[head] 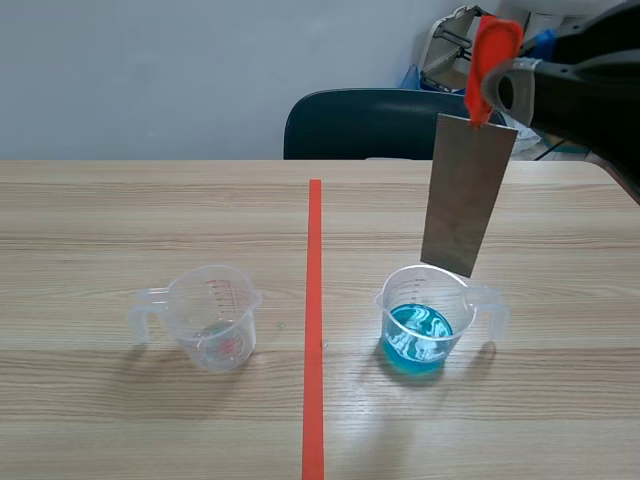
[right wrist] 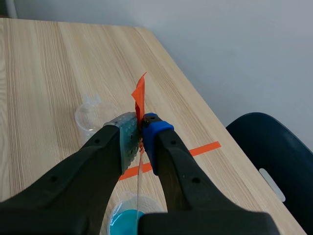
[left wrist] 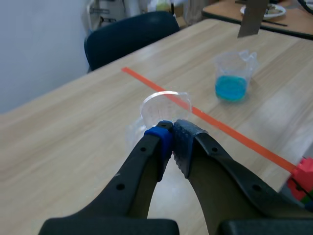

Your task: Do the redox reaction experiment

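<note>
Left gripper [left wrist: 172, 131]: pads meeting, empty, seen only by left wrist | right gripper [right wrist: 141, 125]: clamps orange tab [head: 492, 55] of metal plate [head: 466, 195], hanging above blue-liquid beaker [head: 424, 322] toward its far rim | empty beaker [head: 210, 318] well apart

Quick count: two clear measuring cups, meaning one empty cup [head: 212, 322] and one cup of blue liquid [head: 425, 325]. One grey metal strip [head: 467, 195] with one orange tab [head: 492, 45]. One dark chair [head: 370, 125].
</note>
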You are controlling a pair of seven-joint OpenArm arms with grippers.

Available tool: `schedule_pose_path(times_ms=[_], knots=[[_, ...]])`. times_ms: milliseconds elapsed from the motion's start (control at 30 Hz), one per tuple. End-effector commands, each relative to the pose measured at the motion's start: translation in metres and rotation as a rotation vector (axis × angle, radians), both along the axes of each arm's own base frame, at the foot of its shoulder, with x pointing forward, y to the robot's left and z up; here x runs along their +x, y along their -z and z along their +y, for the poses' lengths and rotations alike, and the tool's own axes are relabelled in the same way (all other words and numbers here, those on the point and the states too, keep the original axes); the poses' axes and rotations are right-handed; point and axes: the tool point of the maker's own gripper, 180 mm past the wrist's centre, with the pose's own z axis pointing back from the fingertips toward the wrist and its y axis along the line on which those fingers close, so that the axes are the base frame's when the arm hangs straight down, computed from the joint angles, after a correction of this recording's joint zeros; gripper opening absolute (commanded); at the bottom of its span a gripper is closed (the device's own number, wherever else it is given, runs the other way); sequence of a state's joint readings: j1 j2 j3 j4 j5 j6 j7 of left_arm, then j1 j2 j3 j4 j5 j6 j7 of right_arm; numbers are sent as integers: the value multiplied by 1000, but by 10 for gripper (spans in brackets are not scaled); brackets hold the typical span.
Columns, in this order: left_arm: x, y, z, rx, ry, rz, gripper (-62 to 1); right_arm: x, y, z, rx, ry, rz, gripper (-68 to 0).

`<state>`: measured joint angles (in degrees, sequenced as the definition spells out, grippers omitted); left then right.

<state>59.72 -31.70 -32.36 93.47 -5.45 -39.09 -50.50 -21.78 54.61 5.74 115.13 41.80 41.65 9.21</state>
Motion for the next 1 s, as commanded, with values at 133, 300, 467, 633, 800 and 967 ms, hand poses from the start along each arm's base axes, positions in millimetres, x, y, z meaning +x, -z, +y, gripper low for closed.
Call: schedule_pose_path(times_ms=[133, 300, 467, 633, 800, 967], knots=[[26, -4, -34, -52, 113, -62, -591, -3, -11, 5, 37, -26, -24, -669], [41, -7, -67, -121, 193, -103, -591, -3, -11, 5, 35, -26, -25, -669], [49, -1, -106, -151, 288, -91, -591, -3, -11, 5, 35, -26, -25, -669], [58, 5, -143, -141, 371, -84, -591, -3, -11, 5, 35, -26, -25, -669], [75, 7, -172, -103, 383, -108, -591, -3, -11, 5, 34, -26, -25, -669], [94, 14, -193, -78, 358, -115, -591, -3, -11, 5, 35, -26, -25, -669]])
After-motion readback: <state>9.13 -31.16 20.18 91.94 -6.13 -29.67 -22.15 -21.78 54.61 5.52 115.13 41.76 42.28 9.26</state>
